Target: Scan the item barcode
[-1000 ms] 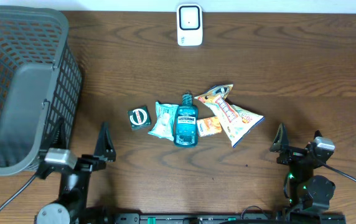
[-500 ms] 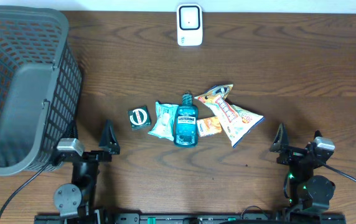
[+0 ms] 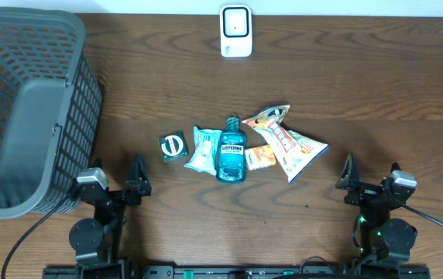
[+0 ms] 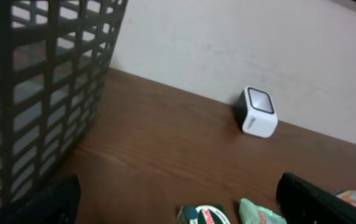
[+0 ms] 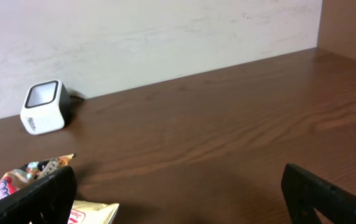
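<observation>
The white barcode scanner stands at the far middle of the table, also visible in the left wrist view and the right wrist view. The items lie in a cluster mid-table: a small dark green box, a pale green packet, a blue Listerine bottle, a small orange packet and a yellow-red snack bag. My left gripper is open and empty, front-left of the box. My right gripper is open and empty, front-right of the snack bag.
A large grey mesh basket fills the left side, close beside my left gripper. A pale wall runs behind the scanner. Both arm bases sit at the table's front edge.
My left arm has shifted to the right and drawn back toward the front edge, still open. The right arm and the items have not moved.
</observation>
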`<action>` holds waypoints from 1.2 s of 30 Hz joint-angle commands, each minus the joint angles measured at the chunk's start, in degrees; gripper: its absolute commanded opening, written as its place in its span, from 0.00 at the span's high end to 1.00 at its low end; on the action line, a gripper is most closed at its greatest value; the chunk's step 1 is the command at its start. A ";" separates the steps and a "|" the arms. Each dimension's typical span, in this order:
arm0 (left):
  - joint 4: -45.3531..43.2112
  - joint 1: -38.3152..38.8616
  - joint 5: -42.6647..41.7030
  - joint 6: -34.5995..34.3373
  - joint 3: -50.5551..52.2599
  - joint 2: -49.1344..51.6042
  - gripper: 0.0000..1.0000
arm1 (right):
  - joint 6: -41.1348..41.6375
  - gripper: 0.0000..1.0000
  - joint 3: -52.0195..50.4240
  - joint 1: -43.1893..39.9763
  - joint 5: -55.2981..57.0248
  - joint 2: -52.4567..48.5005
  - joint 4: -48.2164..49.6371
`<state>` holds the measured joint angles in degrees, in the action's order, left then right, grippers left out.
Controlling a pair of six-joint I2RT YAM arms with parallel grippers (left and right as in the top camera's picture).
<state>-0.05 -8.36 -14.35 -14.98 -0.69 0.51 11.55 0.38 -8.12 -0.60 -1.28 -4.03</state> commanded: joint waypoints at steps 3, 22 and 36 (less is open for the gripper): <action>2.84 -0.13 0.48 0.52 0.46 0.11 0.02 | 0.42 0.01 -0.04 0.28 0.11 0.15 -0.26; 2.97 -0.15 0.46 6.62 0.46 11.82 0.02 | 0.42 0.01 -0.04 0.28 9.70 0.15 2.49; 2.95 -0.15 0.46 6.62 0.46 21.77 0.02 | 8.22 0.01 -0.04 0.31 -4.15 0.15 2.51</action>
<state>0.56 -8.36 -13.37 -9.10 -1.02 20.60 17.85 0.38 -8.12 -1.72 -1.30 -1.50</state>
